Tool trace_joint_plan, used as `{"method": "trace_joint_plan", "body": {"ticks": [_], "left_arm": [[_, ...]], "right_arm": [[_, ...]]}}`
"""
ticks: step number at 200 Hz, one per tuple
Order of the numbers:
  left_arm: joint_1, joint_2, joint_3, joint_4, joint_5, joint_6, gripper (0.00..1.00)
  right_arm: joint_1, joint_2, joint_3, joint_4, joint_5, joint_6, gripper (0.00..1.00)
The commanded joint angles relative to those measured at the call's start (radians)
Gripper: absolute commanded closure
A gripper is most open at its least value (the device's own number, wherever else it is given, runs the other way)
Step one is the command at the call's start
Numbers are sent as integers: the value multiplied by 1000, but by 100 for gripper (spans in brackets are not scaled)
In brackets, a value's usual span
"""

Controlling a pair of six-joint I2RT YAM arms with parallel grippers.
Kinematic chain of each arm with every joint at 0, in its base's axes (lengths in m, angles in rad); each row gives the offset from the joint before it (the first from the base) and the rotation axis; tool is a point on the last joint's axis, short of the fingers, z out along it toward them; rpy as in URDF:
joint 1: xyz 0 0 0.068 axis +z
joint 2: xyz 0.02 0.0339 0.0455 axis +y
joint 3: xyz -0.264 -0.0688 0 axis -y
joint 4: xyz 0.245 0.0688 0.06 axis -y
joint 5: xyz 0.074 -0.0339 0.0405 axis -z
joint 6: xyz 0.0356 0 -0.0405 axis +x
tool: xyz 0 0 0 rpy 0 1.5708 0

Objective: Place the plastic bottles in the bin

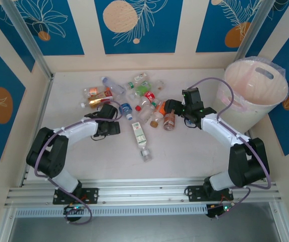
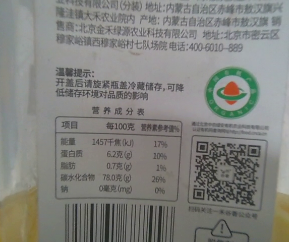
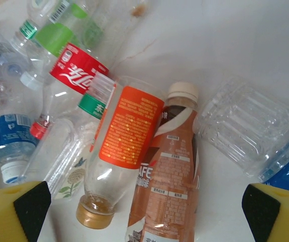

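Lying heaped at upper centre of the worktop (image 1: 184,151), the plastic bottles (image 1: 134,98) look light, thin-walled, slippery, crushable; grip across a labelled mid-body. The bin (image 1: 250,108) stands upper right. The right fingers (image 3: 13,212) hang spread above a brown bottle (image 3: 167,171); whether the left fingers (image 1: 111,117) clamp their white-labelled bottle (image 2: 159,101), I cannot tell

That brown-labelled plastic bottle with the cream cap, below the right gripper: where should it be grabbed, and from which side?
Probably across the wide middle of the brown-labelled, cream-capped plastic bottle, coming straight down from above. It lies flat, lengthwise between the fingers of the open right gripper. The clear orange-labelled bottle lies against one flank, so that finger needs to wedge in.
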Motion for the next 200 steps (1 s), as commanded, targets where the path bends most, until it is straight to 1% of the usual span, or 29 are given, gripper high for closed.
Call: {"method": "trace_joint_plan", "body": {"ticks": [1,30,43,55,67,79,102,120,139,150,167,190,200], "left_arm": [[-3,-27,9,-2,-22,33,32],[-3,-51,7,29,5,51,43],[-3,-84,3,52,26,75,50],[-6,-133,-14,103,80,113,54],[-16,-195,-51,192,153,170,55],[-29,-256,-89,275,203,218,57],[-62,-329,-130,388,293,310,58],[-108,-335,-118,409,330,387,58],[-166,-310,-75,393,344,454,58],[-194,-293,-53,389,347,475,58],[-230,-265,-23,388,329,495,58],[-255,-246,-14,417,316,499,57],[-263,-239,-12,425,313,501,56]], "right_arm": [[6,-39,3,29,10,-20,0],[6,-55,-14,63,-18,-21,0],[6,-76,-42,120,-80,-36,0],[6,-101,-68,177,-137,-37,0],[5,-118,-73,199,-201,-35,0],[5,-122,-49,181,-264,-17,0],[5,-100,11,142,-444,94,0],[7,-60,63,127,-601,166,0],[21,-29,106,132,-700,204,0],[37,-24,112,151,-704,207,0],[63,-9,121,139,-646,195,0],[76,32,163,24,-549,207,0],[78,45,175,-7,-534,208,1]]}}
